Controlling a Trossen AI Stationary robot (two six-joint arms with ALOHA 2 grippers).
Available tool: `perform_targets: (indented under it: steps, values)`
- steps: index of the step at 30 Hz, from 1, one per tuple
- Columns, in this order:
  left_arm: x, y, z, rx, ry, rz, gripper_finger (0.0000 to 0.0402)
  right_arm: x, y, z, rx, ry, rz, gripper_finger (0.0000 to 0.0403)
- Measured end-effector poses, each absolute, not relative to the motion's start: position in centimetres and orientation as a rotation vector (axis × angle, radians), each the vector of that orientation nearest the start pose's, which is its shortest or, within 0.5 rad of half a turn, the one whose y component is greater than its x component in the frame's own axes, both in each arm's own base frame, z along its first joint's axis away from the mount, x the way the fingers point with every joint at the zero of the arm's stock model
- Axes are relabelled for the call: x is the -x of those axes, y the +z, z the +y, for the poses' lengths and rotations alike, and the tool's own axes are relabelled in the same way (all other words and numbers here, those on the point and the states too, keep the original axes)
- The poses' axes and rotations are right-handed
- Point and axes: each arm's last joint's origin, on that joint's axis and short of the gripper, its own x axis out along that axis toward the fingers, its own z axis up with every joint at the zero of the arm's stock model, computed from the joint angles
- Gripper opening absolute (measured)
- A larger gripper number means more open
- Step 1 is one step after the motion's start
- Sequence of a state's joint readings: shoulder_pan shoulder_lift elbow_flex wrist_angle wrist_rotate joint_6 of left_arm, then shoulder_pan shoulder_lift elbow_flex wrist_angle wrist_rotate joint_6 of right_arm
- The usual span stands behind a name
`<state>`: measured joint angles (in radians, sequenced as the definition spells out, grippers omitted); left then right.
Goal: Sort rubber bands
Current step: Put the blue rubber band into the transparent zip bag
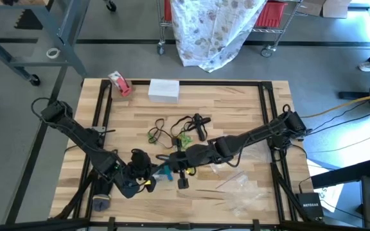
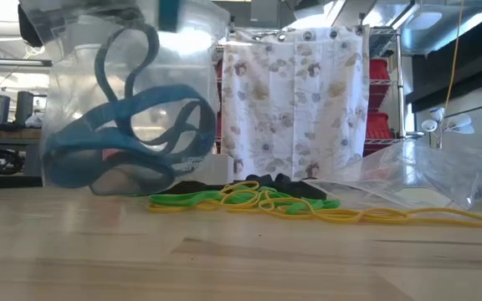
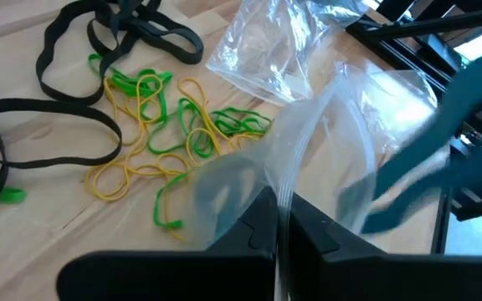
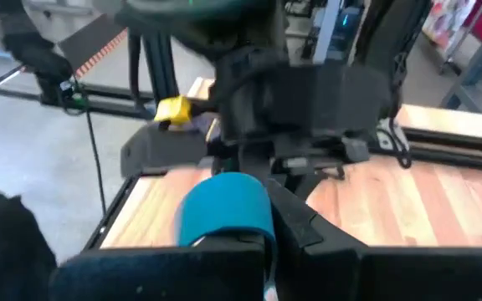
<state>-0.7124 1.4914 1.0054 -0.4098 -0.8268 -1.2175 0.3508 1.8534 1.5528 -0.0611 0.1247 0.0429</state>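
Note:
Loose rubber bands [image 1: 177,133] in black, green and yellow lie in a tangle at mid-table; they also show in the left wrist view [image 3: 153,125] and the low view [image 2: 266,201]. My left gripper [image 3: 281,219] is near the front left, shut on a clear plastic bag [image 2: 132,109]. The bag hangs above the wood with blue bands [image 2: 141,134] inside. My right gripper [image 4: 262,242] reaches across from the right to just beside the left gripper [image 1: 143,176], shut on a blue rubber band [image 4: 224,209]. My left gripper pinches the upper edge of the clear bag [image 3: 284,188] between its two shut fingers. The film spreads away from the fingertips and hangs below them, its lower part close over the table. How many layers are caught does not show. My right gripper holds a broad blue band [image 4: 224,213] at its fingertips, lifted clear of the table and close to the left gripper. The fingers point nearly level toward the table's left. The band covers the place of contact.
More clear bags [image 1: 243,192] lie at the front right, and one lies beside the band pile [image 3: 266,50]. A red-and-white tape roll [image 1: 119,83] and a white box [image 1: 164,90] sit at the far edge. A black frame [image 1: 268,115] rims the table.

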Motion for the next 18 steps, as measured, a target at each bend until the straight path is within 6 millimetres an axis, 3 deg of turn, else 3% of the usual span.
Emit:
perform_targets:
  steps: [7,18]
  values:
    - [-24.0,23.7,-17.9,0.550,0.453,0.466,0.0000,-41.1,31.6,14.8,0.031,0.233,0.293,0.0001]
    - [-24.0,23.7,-17.9,0.550,0.453,0.466,0.0000,-41.3,32.0,13.9,0.185,0.152,0.246,0.0001]
